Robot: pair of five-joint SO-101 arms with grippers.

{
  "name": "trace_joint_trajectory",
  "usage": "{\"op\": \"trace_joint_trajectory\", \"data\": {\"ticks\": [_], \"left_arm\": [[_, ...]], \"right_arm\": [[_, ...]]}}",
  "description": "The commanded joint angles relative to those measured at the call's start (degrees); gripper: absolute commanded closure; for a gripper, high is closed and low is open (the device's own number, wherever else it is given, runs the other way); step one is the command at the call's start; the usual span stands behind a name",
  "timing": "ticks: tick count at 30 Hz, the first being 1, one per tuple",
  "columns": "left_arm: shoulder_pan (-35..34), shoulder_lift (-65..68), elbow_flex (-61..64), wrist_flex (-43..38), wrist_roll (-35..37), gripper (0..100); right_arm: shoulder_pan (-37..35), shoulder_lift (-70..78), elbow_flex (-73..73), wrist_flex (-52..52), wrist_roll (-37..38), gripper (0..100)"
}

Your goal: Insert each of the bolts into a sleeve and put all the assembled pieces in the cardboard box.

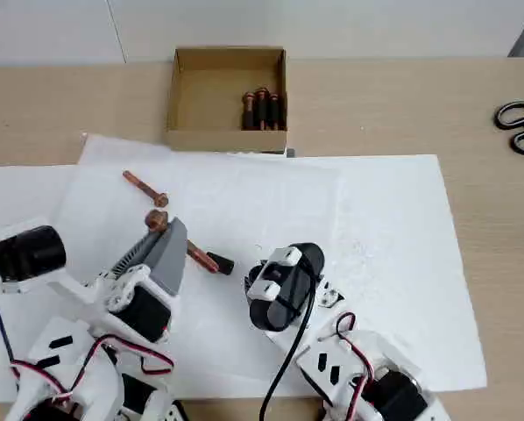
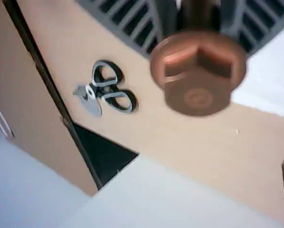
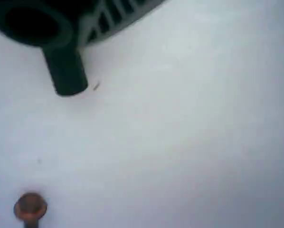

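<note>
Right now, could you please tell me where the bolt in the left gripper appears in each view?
High view: the bolt crosses the tip of the left gripper, left of centre.
Left wrist view: its hexagonal head faces the camera, close up.
Right wrist view: a copper bolt head against the paper sheet; whether it is this bolt, I cannot tell.
Shared landmark: the white paper sheet.

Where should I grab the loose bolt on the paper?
Take the loose bolt by its mid-shaft, coming straight down and closing across it. It lies flat and diagonal on the paper, and its head sits close to the held bolt, so stay clear of that end.
</note>
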Motion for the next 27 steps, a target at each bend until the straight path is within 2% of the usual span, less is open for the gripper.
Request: {"op": "trace_joint_trajectory", "data": {"ticks": [1, 6, 14, 22, 27], "left_arm": [[2.2, -0.1, 1.3, -1.9, 0.4, 99], [4.0, -0.1, 3.5, -1.9, 0.3, 99], [4.4, -0.1, 6.5, -2.3, 0.3, 99], [4.4, -0.1, 10.2, -8.2, 0.3, 99], [4.4, -0.1, 10.7, -8.4, 0.3, 99]], "right_arm": [[-0.9, -0.6, -1.4, -4.1, 0.5, 99.5], [-3.6, -0.6, -1.8, -4.2, 0.5, 99.5], [-3.7, -0.6, -1.9, -4.4, 0.5, 99.5], [-6.0, -0.6, -1.9, -4.4, 0.5, 99.5], [-5.9, -0.6, -1.9, -4.5, 0.6, 99.5]]}}
